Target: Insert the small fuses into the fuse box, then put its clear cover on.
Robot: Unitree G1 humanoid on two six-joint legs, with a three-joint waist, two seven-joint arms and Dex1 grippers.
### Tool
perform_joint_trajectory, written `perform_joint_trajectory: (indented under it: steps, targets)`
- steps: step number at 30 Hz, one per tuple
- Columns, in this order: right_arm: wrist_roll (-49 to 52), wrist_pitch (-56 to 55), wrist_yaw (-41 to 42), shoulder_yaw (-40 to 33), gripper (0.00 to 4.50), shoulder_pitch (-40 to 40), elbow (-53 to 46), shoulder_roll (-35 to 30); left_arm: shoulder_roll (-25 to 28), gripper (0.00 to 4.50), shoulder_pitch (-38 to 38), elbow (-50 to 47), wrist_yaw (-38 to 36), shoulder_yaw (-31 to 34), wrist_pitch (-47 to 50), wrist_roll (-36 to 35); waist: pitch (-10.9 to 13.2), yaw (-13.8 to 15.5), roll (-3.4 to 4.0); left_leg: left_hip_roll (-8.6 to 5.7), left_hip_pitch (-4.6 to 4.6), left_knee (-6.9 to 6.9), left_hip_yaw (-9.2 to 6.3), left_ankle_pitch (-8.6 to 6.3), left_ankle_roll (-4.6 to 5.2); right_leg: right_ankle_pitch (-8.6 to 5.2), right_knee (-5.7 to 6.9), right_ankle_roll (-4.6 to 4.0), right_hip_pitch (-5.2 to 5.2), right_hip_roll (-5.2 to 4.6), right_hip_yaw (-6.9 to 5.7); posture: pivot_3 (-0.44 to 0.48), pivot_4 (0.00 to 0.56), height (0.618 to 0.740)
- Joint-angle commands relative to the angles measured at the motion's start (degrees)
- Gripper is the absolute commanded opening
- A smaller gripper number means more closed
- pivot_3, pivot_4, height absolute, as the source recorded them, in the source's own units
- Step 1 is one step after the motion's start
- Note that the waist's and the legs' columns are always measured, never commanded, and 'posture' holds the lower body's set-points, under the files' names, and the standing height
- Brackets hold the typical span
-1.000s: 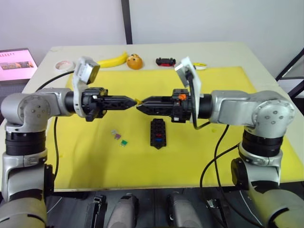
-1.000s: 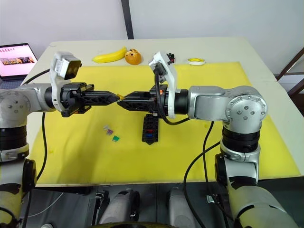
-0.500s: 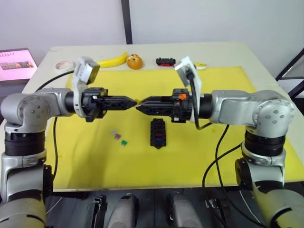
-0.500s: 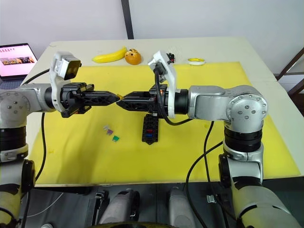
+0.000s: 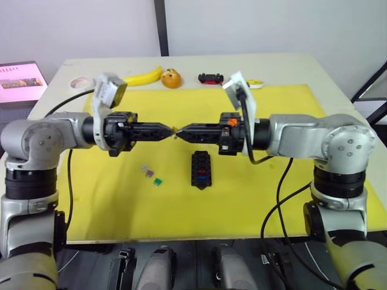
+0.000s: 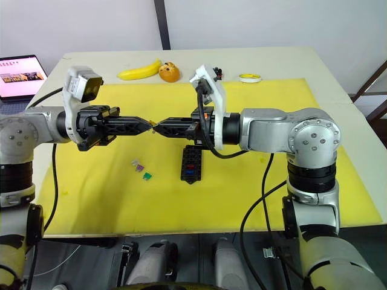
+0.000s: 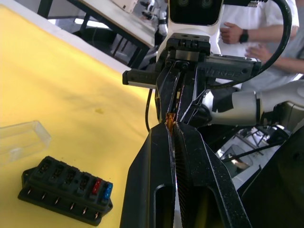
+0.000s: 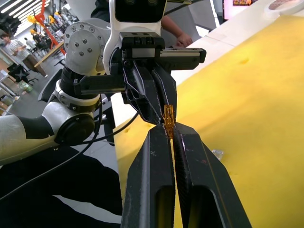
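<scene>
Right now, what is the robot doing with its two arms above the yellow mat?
The two grippers meet tip to tip above the yellow mat, passing a small orange fuse. Both the left gripper and the right gripper are shut on it. Below them lies the fuse box, with a red and a blue fuse already in. Three loose fuses wait beside it, and the clear cover is still off.

Black fuse box [image 5: 200,170] flat on yellow mat, red and blue fuses seated, clear cover [image 7: 21,139] beside it
</scene>
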Motion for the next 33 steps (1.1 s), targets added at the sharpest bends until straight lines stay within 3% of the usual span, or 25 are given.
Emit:
perform_joint_trajectory:
  steps: [1, 4, 10, 14, 20, 33]
  targets:
    - [-1.20, -0.82, 2.27, 0.43, 0.02, -1.41, -2.40, -1.99, 2.32, 0.33, 0.71, -1.70, -1.04, -0.83, -2.48, 1.11, 0.00, 0.00, 0.00, 0.00, 0.00, 0.00, 0.00, 0.00, 0.00, 0.00, -0.01, 0.00, 0.00, 0.00, 0.00, 0.000, 0.150, 0.740]
    - [-6.29, -0.99, 7.25, 2.69, 0.00, -2.12, -4.03, -5.73, 5.50, 1.34, 1.46, -1.95, -3.47, -2.32, -4.60, 2.65, 0.01, 0.01, 0.01, -0.01, 0.00, -0.01, 0.00, 0.00, 0.00, 0.00, -0.03, 0.00, 0.00, 0.01, 0.00, 0.000, 0.150, 0.740]
    - [-35.72, -19.19, 31.83, 19.34, 0.00, -1.57, -9.38, -20.99, 13.92, 4.42, 6.40, -3.50, -10.79, -8.36, -18.16, 13.20, 0.04, 0.00, 0.05, -0.10, 0.00, -0.09, 0.05, -0.02, 0.03, -0.01, -0.23, 0.00, 0.03, 0.13, -0.01, 0.000, 0.150, 0.740]
    - [-47.28, -29.28, 41.39, 24.77, 0.00, -0.37, -6.00, -22.81, 15.71, 4.47, 10.49, -6.08, -12.13, -10.42, -25.71, 18.19, 0.04, 0.01, 0.04, -0.05, 0.00, -0.11, 0.07, -0.02, 0.02, -0.01, -0.27, 0.00, 0.03, 0.15, 0.00, 0.000, 0.150, 0.740]
    - [-58.77, -38.04, 48.28, 28.64, 0.00, 2.61, -0.17, -20.96, 12.91, 4.47, 14.02, -9.69, -8.18, -9.92, -28.00, 19.33, 0.06, 0.39, 0.02, 0.02, -0.01, -0.09, 0.06, -0.02, 0.03, -0.01, -0.28, 0.00, 0.06, 0.08, 0.00, 0.000, 0.150, 0.740]
    - [-68.36, -40.96, 54.15, 28.71, 0.00, 4.83, 4.57, -16.35, 10.84, 4.47, 15.44, -11.62, -5.60, -11.18, -31.07, 21.96, 0.06, 0.29, 0.02, 0.02, -0.01, -0.07, 0.03, -0.02, 0.02, -0.01, -0.27, 0.00, 0.08, 0.08, -0.01, 0.000, 0.150, 0.740]
